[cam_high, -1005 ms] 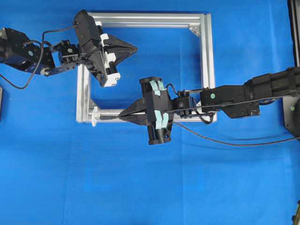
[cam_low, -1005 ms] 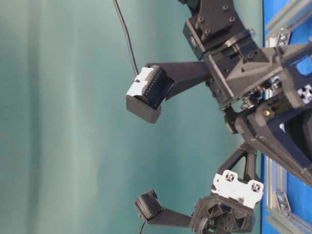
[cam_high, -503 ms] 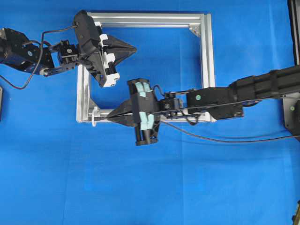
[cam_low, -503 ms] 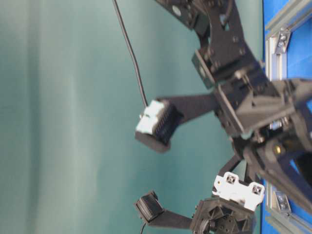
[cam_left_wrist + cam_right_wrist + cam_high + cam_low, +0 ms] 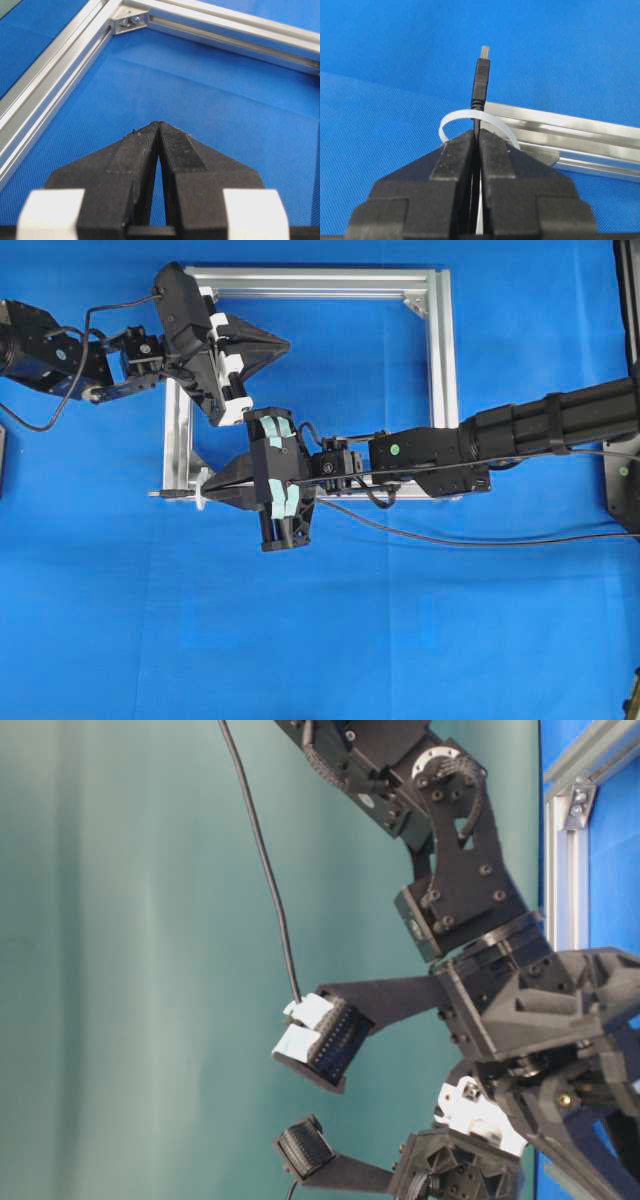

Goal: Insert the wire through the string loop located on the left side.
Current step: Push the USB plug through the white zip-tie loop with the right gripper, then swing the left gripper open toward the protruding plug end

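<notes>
My right gripper (image 5: 207,486) (image 5: 476,134) is shut on the wire, a thin black cable. Its plug (image 5: 481,80) with the silvery tip sticks out ahead of the fingertips. The whitish string loop (image 5: 470,115) arches right over the fingertips, and the cable runs under its band with the plug beyond it. From overhead the plug (image 5: 172,494) pokes out left of the string loop (image 5: 203,503) at the frame's lower left corner. The rest of the wire (image 5: 450,538) trails right. My left gripper (image 5: 288,341) (image 5: 159,123) is shut and empty, hovering inside the frame's upper left.
The square silver aluminium frame (image 5: 445,360) lies on the blue cloth, with a corner bracket (image 5: 131,20) ahead of the left gripper. The right arm stretches across the frame's lower bar. A black fixture (image 5: 620,480) sits at the right edge.
My right gripper has slid left along the frame's lower bar with the wire, carrying the plug up to and past the string loop. The left gripper has barely moved.
</notes>
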You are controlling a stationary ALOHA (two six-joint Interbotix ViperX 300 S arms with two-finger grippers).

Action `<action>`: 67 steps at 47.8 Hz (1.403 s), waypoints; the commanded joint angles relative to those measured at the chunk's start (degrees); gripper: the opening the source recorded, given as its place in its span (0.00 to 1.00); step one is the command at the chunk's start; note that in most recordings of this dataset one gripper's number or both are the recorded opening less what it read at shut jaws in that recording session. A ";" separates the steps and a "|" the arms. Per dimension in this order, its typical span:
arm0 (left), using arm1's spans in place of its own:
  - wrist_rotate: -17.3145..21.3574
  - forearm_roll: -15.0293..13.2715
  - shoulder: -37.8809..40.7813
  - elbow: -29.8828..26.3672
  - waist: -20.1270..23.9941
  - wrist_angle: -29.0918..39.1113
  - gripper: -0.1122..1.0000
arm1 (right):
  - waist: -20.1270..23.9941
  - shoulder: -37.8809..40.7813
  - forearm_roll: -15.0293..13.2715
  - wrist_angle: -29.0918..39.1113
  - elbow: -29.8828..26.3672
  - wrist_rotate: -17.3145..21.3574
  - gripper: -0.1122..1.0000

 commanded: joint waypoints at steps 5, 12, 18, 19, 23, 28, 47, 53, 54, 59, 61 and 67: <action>-0.09 0.18 -1.85 -0.35 -0.18 -0.26 0.10 | 0.09 -1.05 -0.09 -0.18 -1.23 -0.09 0.10; 0.09 0.18 -3.60 1.58 -0.18 -0.26 0.10 | 0.09 -1.05 -0.09 -0.18 -1.05 -0.09 0.10; 0.09 0.18 -7.12 5.36 0.00 -0.26 0.10 | 0.09 -1.05 -0.09 -0.18 -1.05 -0.09 0.10; 0.09 0.18 -7.65 5.98 0.00 -0.26 0.10 | 0.09 -1.05 -0.09 -0.18 -1.05 -0.09 0.10; 0.09 0.18 -10.28 9.14 0.18 -0.26 0.10 | 0.09 -1.05 0.00 -0.18 -1.05 -0.09 0.10; 0.09 0.18 -13.18 12.57 0.44 -0.26 0.10 | 0.09 -1.05 -0.09 -0.18 -1.05 -0.09 0.10; 0.18 0.18 -25.14 24.87 2.20 0.26 0.10 | 0.09 -1.05 -0.09 -0.18 -0.97 -0.09 0.10; 0.18 0.18 -28.04 26.46 2.55 2.64 0.10 | 0.09 -1.05 -0.09 -0.18 -0.97 -0.09 0.10; 0.18 0.18 -28.39 26.54 2.55 3.16 0.10 | 0.09 -1.05 -0.09 -0.18 -0.97 -0.09 0.10; 0.09 0.18 -28.92 26.10 2.55 5.98 0.10 | 0.09 -1.05 -0.09 -0.18 -1.05 -0.09 0.10; 0.09 0.18 -28.83 25.93 2.55 6.86 0.10 | 0.09 -1.05 -0.09 -0.26 -1.05 -0.09 0.10; 0.18 0.35 -29.18 25.93 2.02 7.47 0.10 | 0.00 -1.05 -0.09 -0.18 -1.05 -0.09 0.10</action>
